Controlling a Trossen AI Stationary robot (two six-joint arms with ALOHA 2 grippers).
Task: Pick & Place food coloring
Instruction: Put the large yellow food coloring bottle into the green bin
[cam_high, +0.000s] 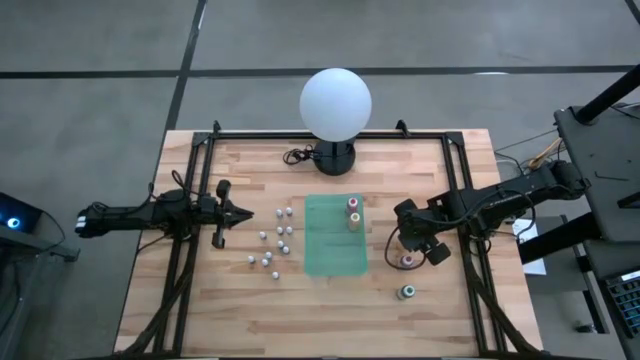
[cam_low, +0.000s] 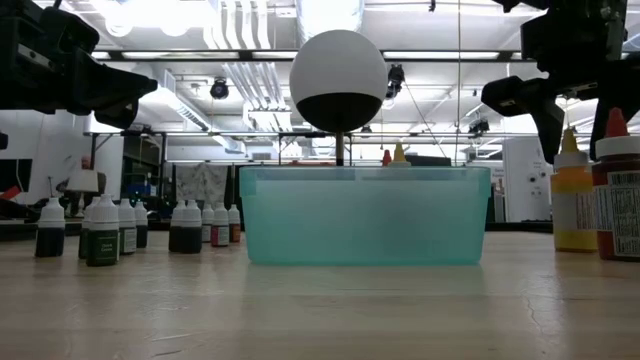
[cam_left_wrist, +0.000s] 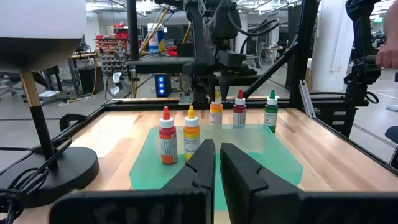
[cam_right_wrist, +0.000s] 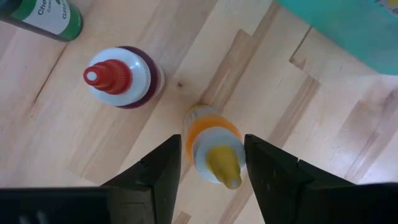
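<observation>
**Right jaws straddle the orange bottle, not yet closed**

The right gripper (cam_right_wrist: 211, 168) hangs over the orange bottle (cam_right_wrist: 214, 146) with its jaws apart, one on each side of the cap, apparently lined up for a grasp from above. That bottle stands on the bare table (cam_high: 250, 310) just beside the green bin (cam_high: 335, 235). The red bottle (cam_right_wrist: 121, 78) is next to it, and the green bottle (cam_high: 406, 292) stands a little farther off.

Two bottles (cam_high: 353, 212) already stand inside the bin, likely the drop point. The small bottles (cam_high: 272, 240) cluster on the bin's other side, near the left gripper (cam_high: 240, 213), which waits with its jaws together.

From above, the right arm covers the orange bottle. I cannot tell whether the jaws touch the bottle. The lamp (cam_high: 335, 105) stands behind the bin.
</observation>
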